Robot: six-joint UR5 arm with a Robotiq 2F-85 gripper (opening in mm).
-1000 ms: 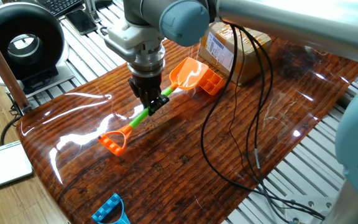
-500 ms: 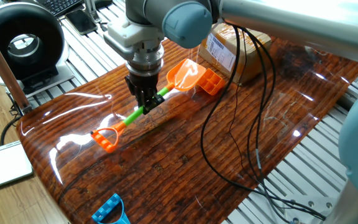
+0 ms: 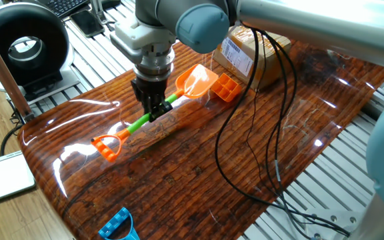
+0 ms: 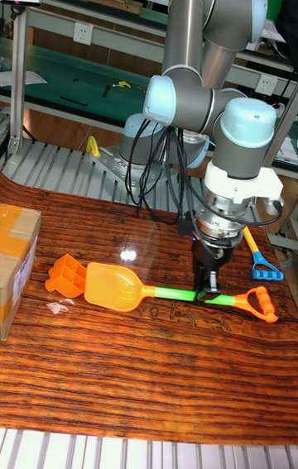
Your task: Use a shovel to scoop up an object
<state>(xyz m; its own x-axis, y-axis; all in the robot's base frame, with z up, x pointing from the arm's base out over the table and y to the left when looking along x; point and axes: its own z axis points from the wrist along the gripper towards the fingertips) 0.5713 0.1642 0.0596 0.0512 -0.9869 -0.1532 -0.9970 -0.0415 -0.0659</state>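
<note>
Toy shovel (image 4: 157, 294), green shaft clamped in the jaws of the gripper (image 4: 206, 294), blade held just beside the orange compartment block (image 3: 227, 87) lying near the cardboard box (image 3: 249, 53) on the bench (image 3: 179, 173): draw-back step judged under way, a further move away from the block being called for next.

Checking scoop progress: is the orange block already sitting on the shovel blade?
No: in the tall fixed view the orange block lies on the table beside the shovel blade's tip, not on it.
</note>
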